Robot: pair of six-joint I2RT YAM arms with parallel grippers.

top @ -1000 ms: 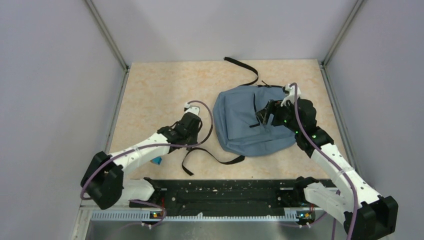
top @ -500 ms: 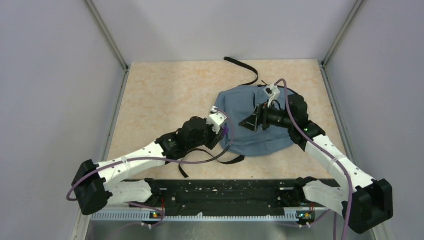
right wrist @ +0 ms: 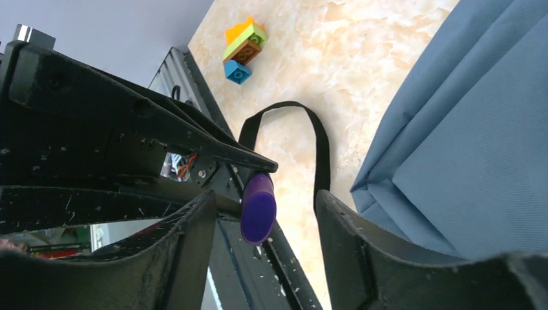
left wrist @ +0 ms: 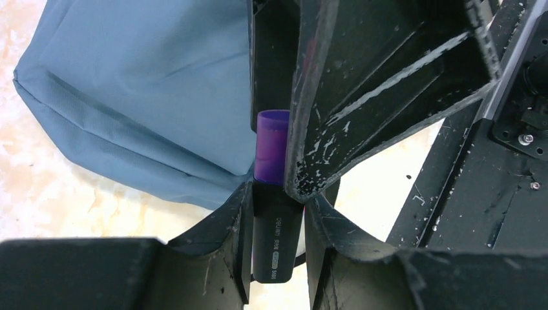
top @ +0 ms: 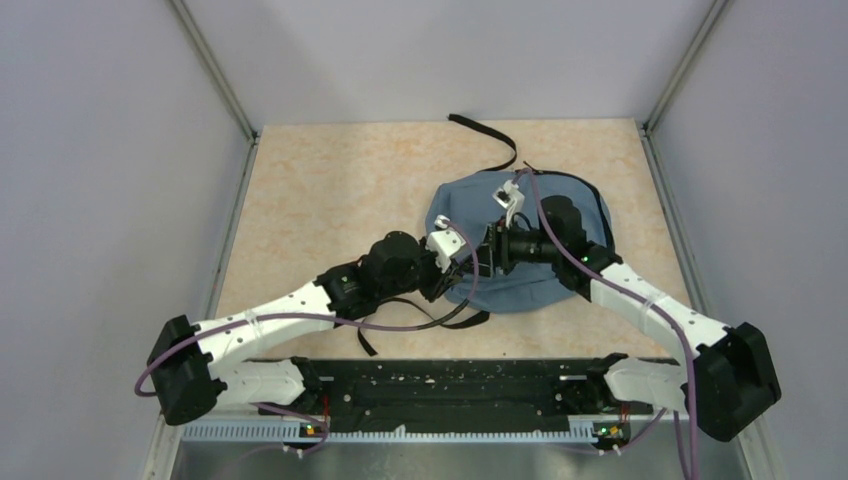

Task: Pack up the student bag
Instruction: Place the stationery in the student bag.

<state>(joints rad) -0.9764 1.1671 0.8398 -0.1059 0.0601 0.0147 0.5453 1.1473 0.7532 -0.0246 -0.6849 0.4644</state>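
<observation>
Between the right gripper [right wrist: 262,213] fingers now: the purple cap of a marker [left wrist: 276,239]. Gaps visible on both sides of the cap, so jaws apart and not yet clamped, though narrower than a second ago. Black barrel pinched by the left gripper [left wrist: 278,216], closed firmly on it, cap end offered forward to the right gripper.

A second ago, well apart: left gripper out over bare desk [top: 330,190], right gripper above the far side of the bag [top: 465,205]. Since then swung toward each other and now tip to tip, just above the bag's near left edge. Bag in the same spot, flat on the desk, beneath and behind the right gripper, with a strap [right wrist: 320,148] trailing below the left gripper toward the arm bases.

Reads as a mid-air handover, about halfway: marker presented, receiving jaws closing. Next, probably: finish closing on the cap, then open the left gripper, then carry to the bag. Risk: only a short, smooth hold on the cap, with slipping or pulling off possible on an early release. Cannot tell from these views whether the bag's opening is ready. Toy bricks [right wrist: 244,45] on the desk, well beyond the right gripper's tips, likely waiting for packing too.
</observation>
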